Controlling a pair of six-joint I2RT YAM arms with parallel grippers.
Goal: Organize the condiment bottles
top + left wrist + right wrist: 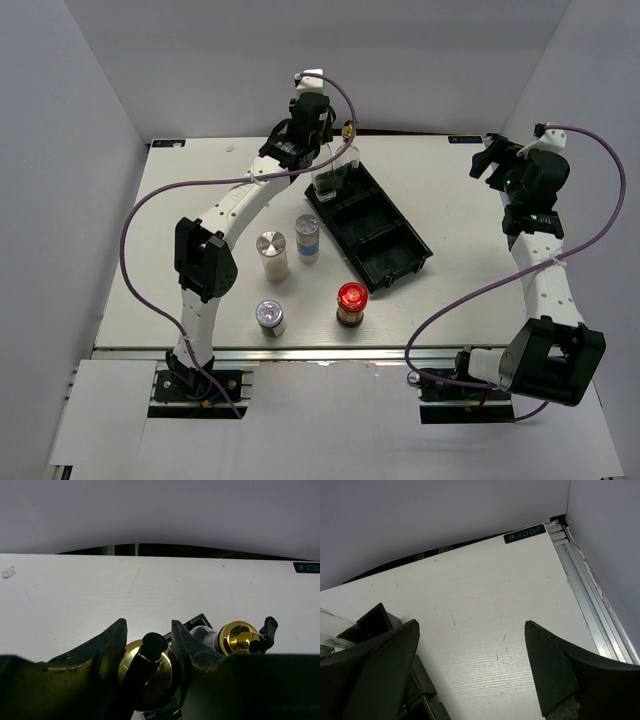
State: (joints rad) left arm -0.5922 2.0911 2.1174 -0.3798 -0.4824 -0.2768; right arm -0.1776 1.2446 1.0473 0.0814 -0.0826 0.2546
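Note:
My left gripper (320,150) is at the far end of the black tray (395,255), shut on the neck of a clear glass bottle (325,183) that stands in the far compartment. In the left wrist view its jaws (148,630) flank that bottle's gold spout cap (160,677). A second gold-spouted bottle (347,131) stands just right of it and also shows in the left wrist view (239,638). On the table stand a silver-capped shaker (272,255), a blue-labelled shaker (308,238), a small silver-capped jar (270,317) and a red-lidded jar (351,303). My right gripper (497,160) is open and empty, held high at the far right.
The tray's middle and near compartments hold nothing. In the right wrist view the tray's corner (376,622) lies at the lower left, and a metal rail (580,575) runs along the table's right edge. Grey walls enclose the table on three sides.

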